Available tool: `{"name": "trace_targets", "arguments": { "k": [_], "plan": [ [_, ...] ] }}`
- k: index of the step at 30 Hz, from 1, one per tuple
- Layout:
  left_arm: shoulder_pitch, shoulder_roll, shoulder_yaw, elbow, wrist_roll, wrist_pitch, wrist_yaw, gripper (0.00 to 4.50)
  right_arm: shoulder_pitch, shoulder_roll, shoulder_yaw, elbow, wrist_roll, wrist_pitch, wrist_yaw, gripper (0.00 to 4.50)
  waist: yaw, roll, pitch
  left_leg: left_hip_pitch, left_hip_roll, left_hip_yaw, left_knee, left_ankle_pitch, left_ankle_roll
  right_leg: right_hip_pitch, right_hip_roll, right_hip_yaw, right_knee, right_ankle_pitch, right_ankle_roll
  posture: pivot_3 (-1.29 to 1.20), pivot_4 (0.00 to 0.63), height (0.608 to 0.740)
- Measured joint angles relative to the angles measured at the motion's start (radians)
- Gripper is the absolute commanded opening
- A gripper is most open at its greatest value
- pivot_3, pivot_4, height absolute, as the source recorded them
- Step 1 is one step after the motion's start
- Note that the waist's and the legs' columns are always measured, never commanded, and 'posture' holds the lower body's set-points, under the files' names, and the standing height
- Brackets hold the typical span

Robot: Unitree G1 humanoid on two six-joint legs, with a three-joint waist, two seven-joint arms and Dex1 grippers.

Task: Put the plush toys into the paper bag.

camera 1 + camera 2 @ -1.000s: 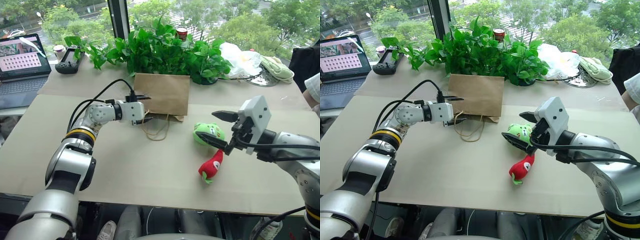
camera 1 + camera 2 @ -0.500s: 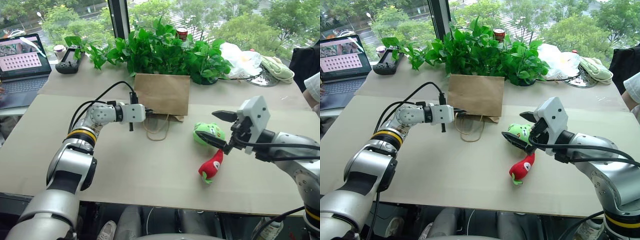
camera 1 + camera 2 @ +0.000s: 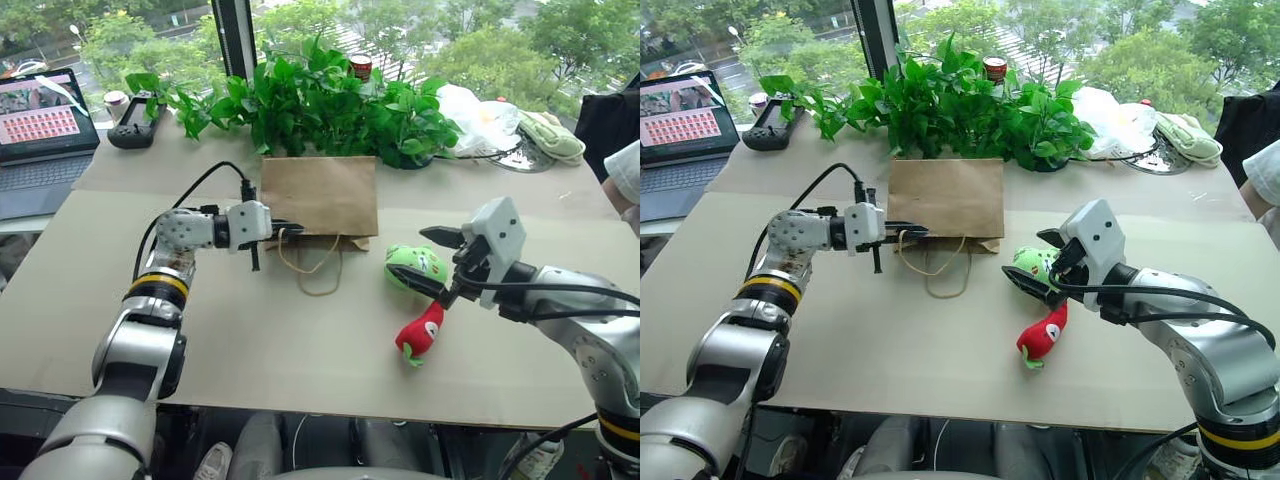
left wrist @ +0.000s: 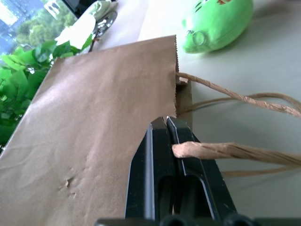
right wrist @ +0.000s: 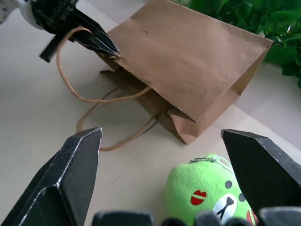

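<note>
Brown paper bag lies flat on the bench in front of the leafy plants, its mouth and cord handles toward the robot, and the left hand is pinched tight on the top edge of that mouth at its left corner, one handle cord draped over its closed fingers. To the right of the bag sits the round green toy, with the red chili toy lying just nearer the robot. The right hand hangs over the green toy with its fingers spread wide, holding nothing.
</note>
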Motion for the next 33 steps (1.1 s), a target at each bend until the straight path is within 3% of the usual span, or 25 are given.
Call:
{"name": "trace_targets", "arguments": {
  "k": [6,9,20,28,33],
  "plan": [
    [0.004,0.077,0.064,-0.268,-0.129,0.395,0.0,0.01,-0.003,0.046,0.06,0.024,-0.021,0.0,-0.021,4.5,-0.001,0.0,0.0,0.002,0.0,0.0,0.001,0.0,0.0,0.002,0.0,0.0,0.0,0.0,0.0,0.0,0.15,0.713],
    [0.014,0.077,0.067,-0.303,-0.137,0.466,0.015,0.0,-0.021,0.084,0.095,0.035,-0.028,0.002,-0.041,3.8,0.0,0.0,0.0,0.002,0.0,0.0,0.002,0.0,0.0,0.002,0.0,0.0,0.0,0.0,0.0,0.0,0.15,0.713],
    [0.042,0.058,0.067,-0.339,-0.138,0.53,0.04,0.0,-0.103,0.207,0.174,0.038,-0.035,0.027,-0.113,0.05,-0.001,0.0,0.0,0.001,0.0,0.0,0.001,0.0,0.0,0.001,0.0,0.0,0.0,0.0,0.0,0.0,0.15,0.713],
    [0.04,0.04,0.069,-0.341,-0.139,0.54,0.055,0.0,-0.208,0.366,0.358,0.247,-0.227,-0.006,-0.237,0.05,-0.001,0.0,0.0,0.001,0.0,0.0,0.001,0.0,0.0,0.0,0.001,0.0,0.0,0.0,0.0,0.0,0.15,0.713],
    [0.04,0.037,0.069,-0.349,-0.141,0.564,0.06,0.0,-0.238,0.433,0.394,0.41,-0.357,-0.068,-0.3,0.05,0.001,0.0,0.0,0.0,0.0,0.0,0.001,0.0,0.0,0.0,0.0,0.0,0.0,0.0,0.0,0.0,0.15,0.713]
  ]
}}
